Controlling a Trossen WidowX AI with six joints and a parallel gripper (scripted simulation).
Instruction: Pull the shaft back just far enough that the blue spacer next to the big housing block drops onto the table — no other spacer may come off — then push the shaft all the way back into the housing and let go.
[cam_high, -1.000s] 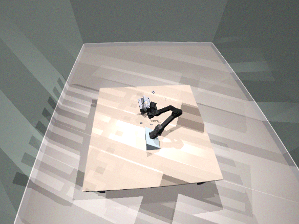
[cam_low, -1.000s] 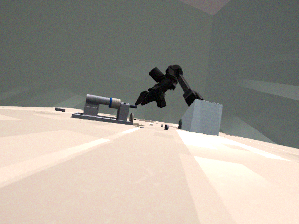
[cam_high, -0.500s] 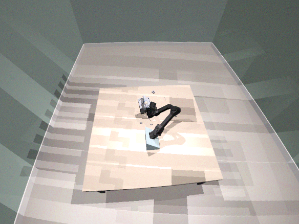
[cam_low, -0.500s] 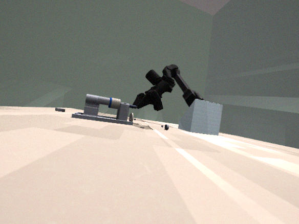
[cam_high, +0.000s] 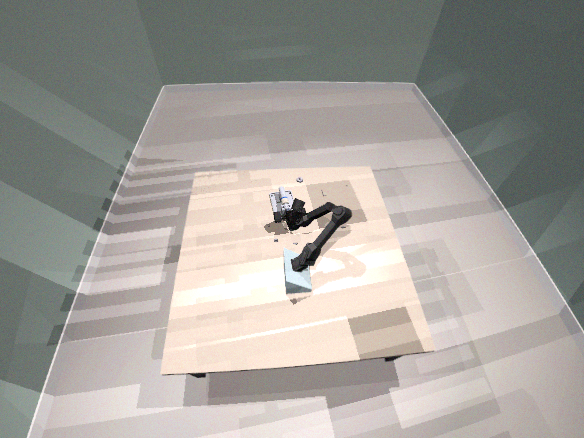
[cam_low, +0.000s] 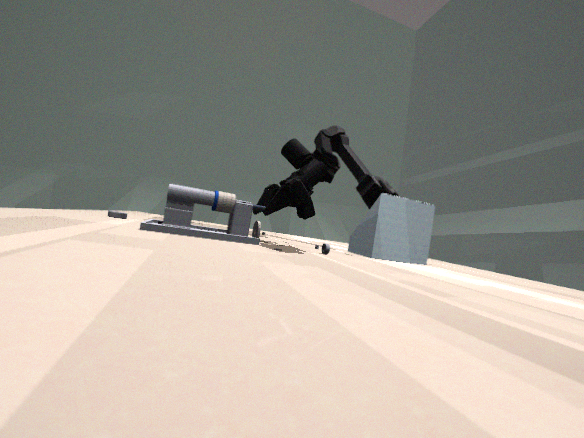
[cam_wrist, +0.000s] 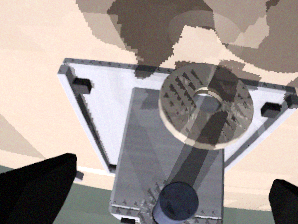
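Observation:
The housing (cam_high: 274, 202) (cam_low: 178, 216) carries a wide grey cylinder (cam_low: 192, 194) at its far end. The blue spacer (cam_low: 216, 200) sits right against that cylinder, with pale spacers (cam_low: 227, 201) beside it, up to the smaller end block (cam_low: 241, 218) (cam_wrist: 170, 150). The dark shaft's end (cam_low: 259, 208) (cam_wrist: 179, 201) sticks out of this block. My gripper (cam_low: 283, 213) (cam_wrist: 176, 177) is open and empty. In the wrist view its fingers stand wide on either side of the shaft end, not touching it. The spacers on the shaft are hidden from the wrist view.
A large pale washer (cam_low: 256, 229) (cam_wrist: 172, 107) stands on edge by the base plate (cam_low: 200, 231) (cam_wrist: 107, 110), below the shaft end. A loose ring (cam_high: 299, 180) lies beyond the housing. Small parts (cam_high: 276, 240) (cam_low: 325, 248) lie between the housing and my pale blue mount (cam_high: 296, 282) (cam_low: 402, 230).

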